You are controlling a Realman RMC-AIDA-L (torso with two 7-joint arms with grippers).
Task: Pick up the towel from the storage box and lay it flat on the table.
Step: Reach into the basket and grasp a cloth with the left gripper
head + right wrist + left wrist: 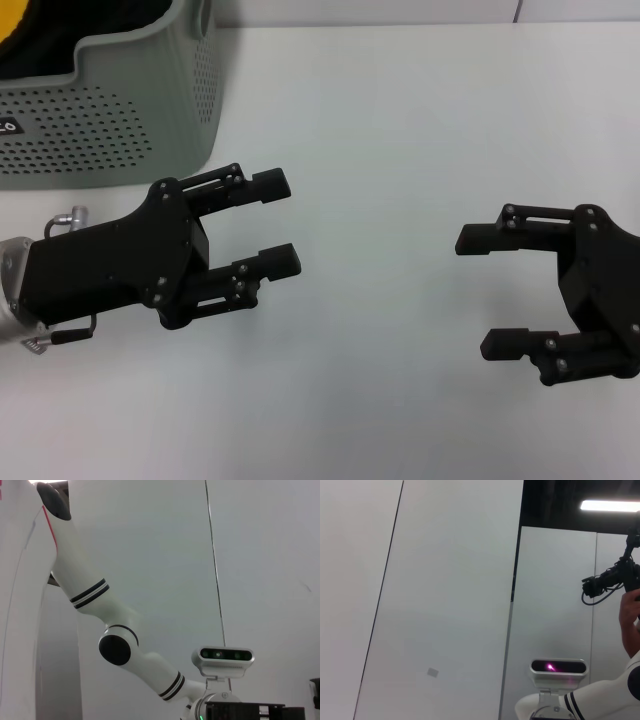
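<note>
Both end effectors hover over the white table (400, 120), spread and empty: left end effector (278, 222) at lower left, right end effector (486, 292) at lower right. Farther back, upper left, the storage box (130, 110) holds the towel (15, 35), its yellow showing.

Label on basket: the pale grey-green perforated plastic storage box (120, 110) carries a small dark label (8, 128) on its near wall, right at the head view's left edge.
Readable text: only the tail end shows, pale characters that look like "LO"; the rest is cut off by the frame.
Left wrist view: nothing legible.
Right wrist view: nothing legible.
</note>
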